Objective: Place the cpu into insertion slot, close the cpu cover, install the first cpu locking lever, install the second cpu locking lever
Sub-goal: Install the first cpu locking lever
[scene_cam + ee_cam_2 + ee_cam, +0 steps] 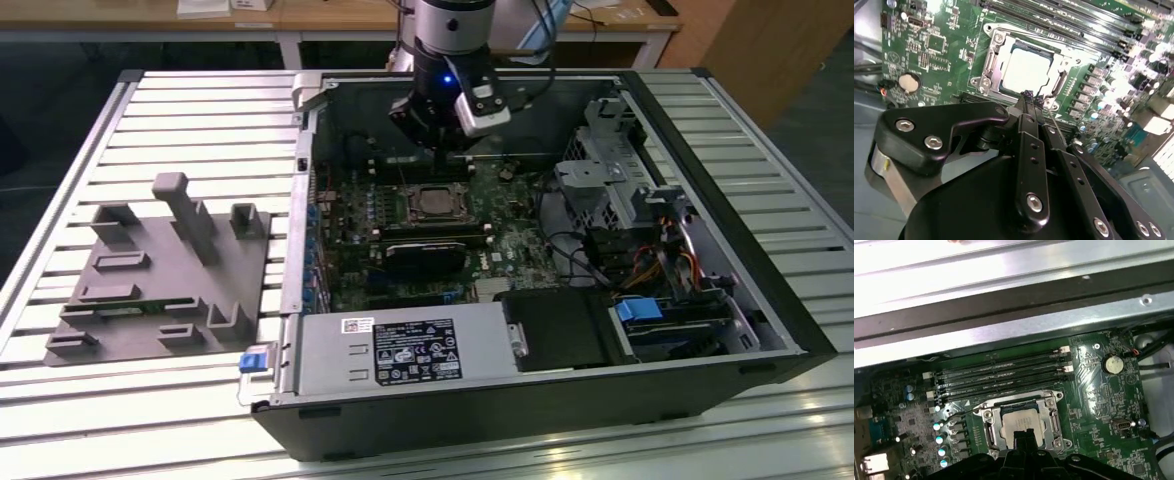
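Now, fingers [1027,107] pressed together and empty, tips close by the cpu [1026,70] in the insertion slot [988,62].

cpu [1026,70]: silver, flat in insertion slot [985,84] | cpu cover [990,429]: silvery frame lying down around it

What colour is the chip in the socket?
The cpu is pale silver-grey, best in the second wrist view.

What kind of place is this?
Probably a robotics lab or workshop: an open computer case lies on a slatted metal table, a grey fixture tray beside it, wooden desks behind.
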Tool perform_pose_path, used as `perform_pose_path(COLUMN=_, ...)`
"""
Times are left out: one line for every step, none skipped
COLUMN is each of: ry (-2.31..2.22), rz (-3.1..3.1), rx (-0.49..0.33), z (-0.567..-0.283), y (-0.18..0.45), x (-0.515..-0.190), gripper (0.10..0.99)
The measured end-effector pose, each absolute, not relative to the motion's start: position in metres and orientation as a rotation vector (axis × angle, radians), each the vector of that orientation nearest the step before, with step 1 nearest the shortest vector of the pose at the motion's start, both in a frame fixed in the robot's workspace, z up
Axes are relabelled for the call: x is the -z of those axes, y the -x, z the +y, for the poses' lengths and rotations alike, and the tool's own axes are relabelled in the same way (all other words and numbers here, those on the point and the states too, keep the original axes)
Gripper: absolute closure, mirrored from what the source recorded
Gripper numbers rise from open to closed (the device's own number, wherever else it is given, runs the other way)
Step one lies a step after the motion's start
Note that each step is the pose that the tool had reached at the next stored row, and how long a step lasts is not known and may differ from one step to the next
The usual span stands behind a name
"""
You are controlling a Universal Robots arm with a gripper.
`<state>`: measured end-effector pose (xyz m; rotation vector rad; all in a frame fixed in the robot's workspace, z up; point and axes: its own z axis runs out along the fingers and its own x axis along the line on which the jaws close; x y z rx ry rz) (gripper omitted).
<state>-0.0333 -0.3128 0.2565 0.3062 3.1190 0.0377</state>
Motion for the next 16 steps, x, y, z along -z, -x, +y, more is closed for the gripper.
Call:
perform_pose_path(ry=-0.281, rz=3.122, rx=-0.038, z=-0.313, y=0.033, x=-0.256, gripper=0.98)
perform_pose_path(ry=-0.254, rz=3.124, rx=-0.038, z=-0.313, y=0.033, x=-0.256, gripper=0.98)
perform_pose_path(ry=-0.227, rz=3.126, rx=-0.038, z=-0.313, y=0.033, x=-0.256, gripper=0.98)
perform_pose_path(ry=-0.198, rz=3.129, rx=-0.038, z=-0.313, y=0.033, x=-0.256, gripper=0.98)
perform_pose_path(ry=-0.168, rz=3.131, rx=-0.038, z=-0.313, y=0.033, x=-0.256, gripper=0.98)
perform_pose_path(ry=-0.14, rz=3.132, rx=-0.038, z=-0.313, y=0.033, x=-0.256, gripper=0.98)
perform_pose_path(ry=-0.112, rz=3.133, rx=-0.038, z=-0.313, y=0.033, x=-0.256, gripper=0.98)
perform_pose_path(ry=-0.084, rz=3.135, rx=-0.038, z=-0.313, y=0.033, x=-0.256, gripper=0.98)
perform_pose_path(ry=-0.056, rz=3.135, rx=-0.038, z=-0.313, y=0.033, x=-0.256, gripper=0.98)
perform_pose_path(ry=-0.038, rz=3.136, rx=-0.039, z=-0.313, y=0.034, x=-0.256, gripper=0.98)
perform_pose_path(ry=-0.035, rz=3.136, rx=-0.039, z=-0.313, y=0.036, x=-0.256, gripper=0.98)
perform_pose_path(ry=-0.035, rz=3.136, rx=-0.039, z=-0.313, y=0.04, x=-0.256, gripper=0.98)
perform_pose_path(ry=-0.035, rz=3.136, rx=-0.039, z=-0.313, y=0.043, x=-0.256, gripper=0.98)
perform_pose_path(ry=-0.035, rz=3.136, rx=-0.039, z=-0.313, y=0.047, x=-0.256, gripper=0.98)
perform_pose_path(ry=-0.035, rz=3.136, rx=-0.039, z=-0.313, y=0.049, x=-0.256, gripper=0.98)
perform_pose_path(ry=-0.035, rz=3.136, rx=-0.04, z=-0.313, y=0.051, x=-0.256, gripper=0.98)
